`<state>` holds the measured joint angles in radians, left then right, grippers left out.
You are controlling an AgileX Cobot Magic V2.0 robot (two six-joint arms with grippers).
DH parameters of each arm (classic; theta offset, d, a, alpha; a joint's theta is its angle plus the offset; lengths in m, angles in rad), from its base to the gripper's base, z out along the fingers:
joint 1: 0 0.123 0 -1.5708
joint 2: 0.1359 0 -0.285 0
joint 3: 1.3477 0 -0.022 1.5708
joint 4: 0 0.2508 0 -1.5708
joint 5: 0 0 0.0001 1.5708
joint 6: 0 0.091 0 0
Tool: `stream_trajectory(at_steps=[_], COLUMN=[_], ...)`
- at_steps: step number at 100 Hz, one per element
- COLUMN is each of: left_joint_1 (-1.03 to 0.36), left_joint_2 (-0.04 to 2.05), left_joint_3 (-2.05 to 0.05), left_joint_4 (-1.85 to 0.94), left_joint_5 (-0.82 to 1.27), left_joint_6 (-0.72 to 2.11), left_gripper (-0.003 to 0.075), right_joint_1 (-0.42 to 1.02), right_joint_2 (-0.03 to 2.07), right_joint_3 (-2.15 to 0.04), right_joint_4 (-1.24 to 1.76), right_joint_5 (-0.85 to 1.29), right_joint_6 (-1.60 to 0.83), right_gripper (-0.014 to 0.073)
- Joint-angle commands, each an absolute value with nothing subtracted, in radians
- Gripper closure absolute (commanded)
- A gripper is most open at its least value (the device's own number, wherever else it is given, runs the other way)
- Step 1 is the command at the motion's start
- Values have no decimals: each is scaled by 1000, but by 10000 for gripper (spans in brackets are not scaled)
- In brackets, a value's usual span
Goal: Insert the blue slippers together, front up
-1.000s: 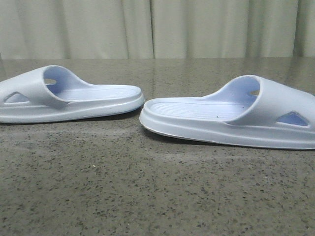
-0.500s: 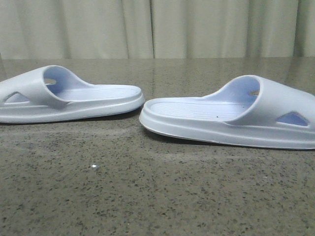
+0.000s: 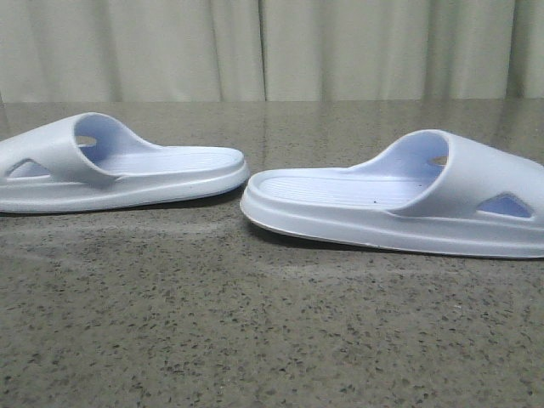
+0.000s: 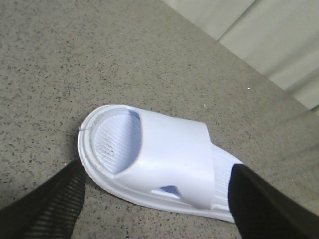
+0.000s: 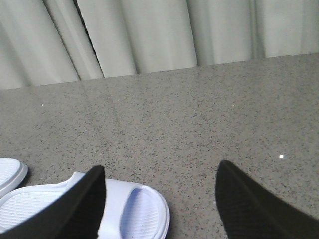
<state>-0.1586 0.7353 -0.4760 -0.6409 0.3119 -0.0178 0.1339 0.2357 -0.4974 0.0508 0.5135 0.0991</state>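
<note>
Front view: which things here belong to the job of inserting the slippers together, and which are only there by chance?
Belong to the job:
left blue slipper
right blue slipper
left gripper, open above the left slipper
right gripper, open

Only there:
speckled table
pale curtain

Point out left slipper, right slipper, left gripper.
left slipper (image 3: 51, 153), front view, on its strap.
right slipper (image 3: 476, 183), front view, on its strap.
left gripper (image 4: 154, 199), left wrist view, midway between the two dark fingertips, open over the slipper.
</note>
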Motion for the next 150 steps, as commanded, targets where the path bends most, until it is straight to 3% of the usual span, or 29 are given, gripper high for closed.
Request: stream_trajectory(at_steps=[1,47,150], left_joint_1=[-155,-155,-155], left_joint_2=[802,1033,1206], left_joint_3=[-525,-561,-561], left_joint_4=[-695,-857,-1071], left_joint_5=[208,95,142], left_joint_6=[-27,-27,-27], left_gripper=[193,193,193], right_joint_1=[130,130,130], right_joint_2=[256,256,256], right_joint_3=[-529,-529,-529], right_joint_4=[55,55,55], right_joint_5=[442,444,444], right_joint_6=[100,100,100], right_gripper=[183,183,183])
